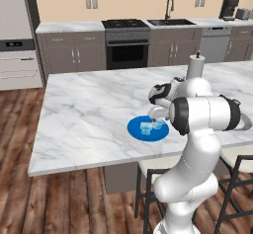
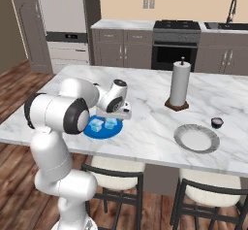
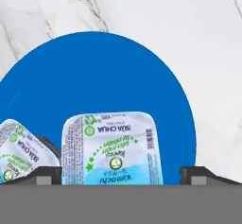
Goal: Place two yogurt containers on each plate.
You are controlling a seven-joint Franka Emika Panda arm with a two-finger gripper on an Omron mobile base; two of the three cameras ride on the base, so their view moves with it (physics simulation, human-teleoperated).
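**Yogurt containers: two on the blue plate, gripper just above them**

Gripper (image 3: 121,173) hovers directly over the blue plate (image 3: 94,67), jaws spread wide and holding nothing. One pale blue yogurt cup (image 3: 111,147) sits between the fingertips (image 3: 198,175) with clearance on one side only, apparently resting on the plate. A second pale cup (image 3: 21,150) lies just beside it, also on the blue plate and partly past the frame edge.

Risks, as judged from here:
- A sideways pull-away could let a fingertip clip the cup between the jaws and slide it off the plate. A straight lift looks safer.
- The second cup lies close to one fingertip, so any roll of the hand could nudge it.

Contents:
- Blue plate: two sealed pale cups, printed foil lids up; contents hidden.
- Grey-silver plate (image 2: 196,138), well away from the blue plate along the worktop (image 2: 145,127): bare.
- Dark cup (image 2: 217,123): on the worktop just beside the grey-silver plate, not on it. Interior too small to tell.
- Paper towel roll (image 2: 178,86) stands between the two plates, farther back.

Half the task looks done.
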